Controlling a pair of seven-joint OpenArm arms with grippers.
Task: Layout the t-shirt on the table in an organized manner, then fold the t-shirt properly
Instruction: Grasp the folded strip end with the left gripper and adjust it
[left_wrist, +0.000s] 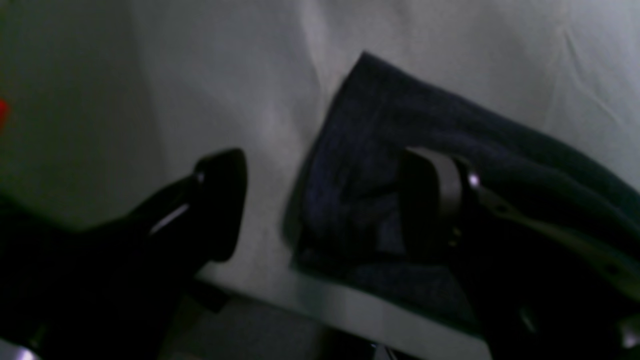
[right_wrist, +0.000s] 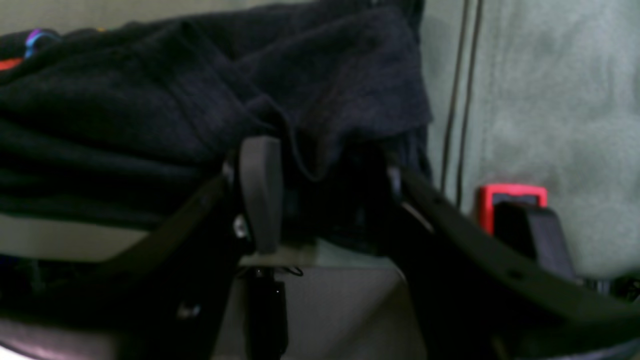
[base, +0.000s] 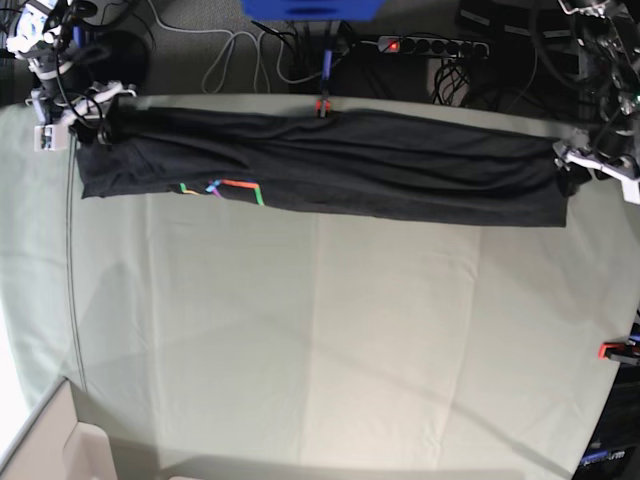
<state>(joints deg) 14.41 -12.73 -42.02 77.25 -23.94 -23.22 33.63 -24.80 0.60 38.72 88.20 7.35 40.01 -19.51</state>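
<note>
The black t-shirt (base: 330, 165) lies as a long, narrow, bunched band along the far edge of the table (base: 350, 330), with part of its rainbow print (base: 235, 190) showing near its left end. My left gripper (left_wrist: 325, 205) is at the band's right-hand end (base: 572, 170), jaws wide open. One of its fingers (left_wrist: 430, 200) rests over the shirt corner (left_wrist: 400, 125); the other stands over bare table (left_wrist: 200, 75). My right gripper (right_wrist: 330, 195) is at the left-hand end (base: 98, 125), jaws apart, with loose black fabric (right_wrist: 200, 100) draped between them.
Red clamps sit at the table's far edge (base: 322, 105) and right edge (base: 612, 350), and one (right_wrist: 510, 192) is close beside my right gripper. A seam runs down the table's left side. Cables and a power strip (base: 430, 45) lie behind the table.
</note>
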